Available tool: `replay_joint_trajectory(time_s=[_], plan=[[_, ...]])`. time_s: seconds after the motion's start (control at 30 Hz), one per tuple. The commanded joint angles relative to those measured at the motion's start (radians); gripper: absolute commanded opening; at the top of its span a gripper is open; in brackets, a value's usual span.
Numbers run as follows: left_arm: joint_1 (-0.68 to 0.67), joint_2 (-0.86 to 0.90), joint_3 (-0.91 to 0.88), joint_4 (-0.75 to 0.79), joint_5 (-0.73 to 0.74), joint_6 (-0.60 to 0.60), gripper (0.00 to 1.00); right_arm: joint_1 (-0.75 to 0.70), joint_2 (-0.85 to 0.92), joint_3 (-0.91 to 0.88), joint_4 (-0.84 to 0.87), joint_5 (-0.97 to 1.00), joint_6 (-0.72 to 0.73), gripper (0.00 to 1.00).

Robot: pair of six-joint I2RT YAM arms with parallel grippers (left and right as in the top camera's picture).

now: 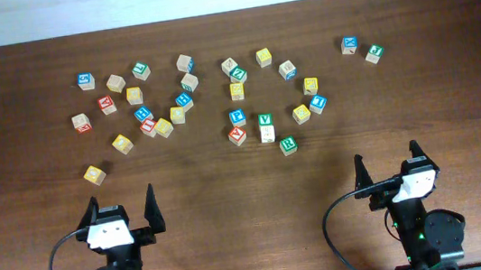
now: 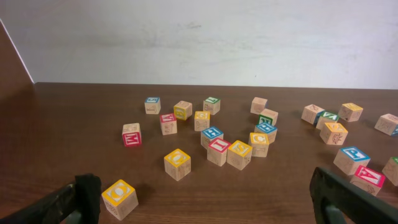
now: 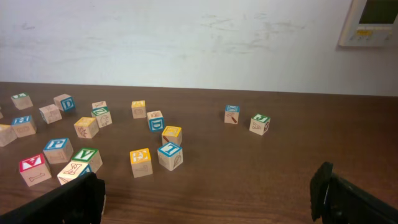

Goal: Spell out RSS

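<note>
- Jaws of left gripper [image 1: 121, 199] and right gripper [image 1: 386, 156] stand wide apart, empty, near the table's [image 1: 253, 243] front edge; wrist views cut their fingers off.
- Mid-table, the green R cube [image 1: 288, 145] lies loose at the scatter's front.
- Letters on the yellow cubes [image 1: 163, 127] are unreadable.

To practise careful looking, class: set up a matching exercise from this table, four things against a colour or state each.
Things:
1 left tool
2 cube nearest it
3 rightmost cube
4 its close neighbour cube

Colour or state:
A blue
B open
C yellow
D green

Pairs: 1-B, 2-C, 3-D, 4-A
</note>
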Motion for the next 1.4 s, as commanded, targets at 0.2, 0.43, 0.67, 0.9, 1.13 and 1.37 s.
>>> replay_joint_trajectory(time_s=[0.2, 0.43, 0.67, 0.9, 1.13, 1.37], plan=[[-0.004, -0.006, -0.002, -0.006, 0.015, -0.002, 0.99, -0.003, -0.01, -0.005, -0.005, 0.002, 0.002, 0.98], [-0.004, -0.006, -0.002, -0.006, 0.015, -0.002, 0.99, -0.003, -0.01, -0.005, -0.005, 0.002, 0.002, 0.98], [-0.004, -0.006, -0.002, -0.006, 0.015, -0.002, 0.99, -0.003, -0.01, -0.005, -0.005, 0.002, 0.002, 0.98], [-0.004, -0.006, -0.002, -0.005, 0.016, -0.002, 0.99, -0.003, -0.01, -0.005, -0.005, 0.002, 0.002, 0.98], [-0.004, -0.006, -0.002, -0.002, 0.047, -0.002, 0.99, -0.003, -0.01, -0.005, -0.005, 0.002, 0.002, 0.98], [-0.004, -0.006, 0.04, 0.32, 0.386, -0.003, 0.99, -0.003, -0.01, -0.005, -0.005, 0.002, 0.002, 0.98]])
